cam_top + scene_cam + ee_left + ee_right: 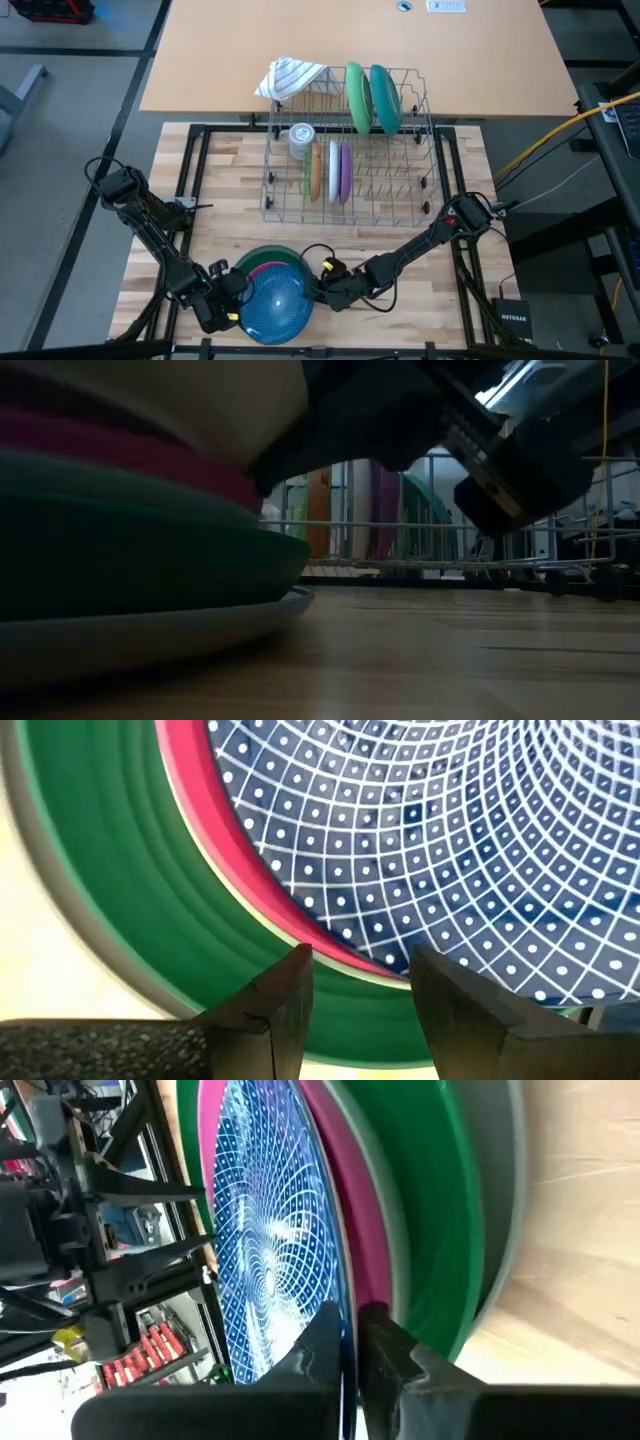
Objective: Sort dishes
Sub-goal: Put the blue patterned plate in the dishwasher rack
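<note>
Robotics lab: metal-framed wood bench, loose yellow cables, Netgear box at the bench's right edge.

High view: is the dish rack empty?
No. The dish rack holds green and teal plates upright, smaller dishes, and a glass.

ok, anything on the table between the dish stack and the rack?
Bare wood between the stack and the rack in the high view, apart from the right arm's cable loop near the stack.

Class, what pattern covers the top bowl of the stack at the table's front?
The blue bowl has a white grid with dots; left wrist view shows it best.
</note>
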`<state>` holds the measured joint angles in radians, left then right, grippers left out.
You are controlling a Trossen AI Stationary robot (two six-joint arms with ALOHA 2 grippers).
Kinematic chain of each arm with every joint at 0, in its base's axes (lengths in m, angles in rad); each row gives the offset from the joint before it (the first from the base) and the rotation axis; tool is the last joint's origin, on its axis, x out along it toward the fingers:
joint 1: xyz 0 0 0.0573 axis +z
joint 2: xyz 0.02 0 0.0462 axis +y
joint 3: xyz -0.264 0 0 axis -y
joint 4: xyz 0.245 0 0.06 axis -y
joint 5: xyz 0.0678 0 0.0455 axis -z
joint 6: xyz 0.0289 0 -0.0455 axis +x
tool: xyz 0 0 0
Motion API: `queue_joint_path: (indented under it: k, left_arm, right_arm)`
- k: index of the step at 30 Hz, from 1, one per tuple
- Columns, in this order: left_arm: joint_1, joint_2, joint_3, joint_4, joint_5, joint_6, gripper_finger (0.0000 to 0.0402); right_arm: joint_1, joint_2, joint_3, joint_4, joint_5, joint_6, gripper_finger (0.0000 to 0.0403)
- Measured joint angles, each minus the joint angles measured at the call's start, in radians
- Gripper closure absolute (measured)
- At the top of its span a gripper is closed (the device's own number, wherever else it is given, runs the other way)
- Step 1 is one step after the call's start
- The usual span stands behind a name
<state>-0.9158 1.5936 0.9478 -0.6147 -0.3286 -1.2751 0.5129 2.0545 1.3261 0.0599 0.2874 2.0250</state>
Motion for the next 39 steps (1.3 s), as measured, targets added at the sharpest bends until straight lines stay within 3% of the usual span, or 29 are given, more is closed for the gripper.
queue_joint_path:
  k: [6, 11, 23, 32, 39]
  left_arm:
    - [0.000, -0.005, 0.004, -0.002, 0.003, -0.007, 0.0245]
    - [0.001, -0.050, 0.021, -0.032, 0.023, 0.001, 0.0245]
    - [-0.001, -0.243, 0.027, -0.039, -0.005, 0.036, 0.0245]
    - [-0.001, -0.398, 0.027, -0.039, -0.167, 0.122, 0.0245]
    - [-0.001, -0.433, 0.027, -0.040, -0.200, 0.185, 0.0245]
  right_arm:
    - [-0.001, 0.001, 0.048, -0.036, 0.001, -0.016, 0.0374]
    - [-0.006, 0.002, 0.119, -0.134, 0.016, -0.065, 0.0388]
    - [-0.010, 0.002, 0.317, -0.561, 0.060, -0.120, 0.0385]
    - [-0.010, 0.001, 0.584, -0.950, 0.141, -0.160, 0.0385]
    - [-0.010, 0.000, 0.815, -1.192, 0.176, -0.172, 0.0385]
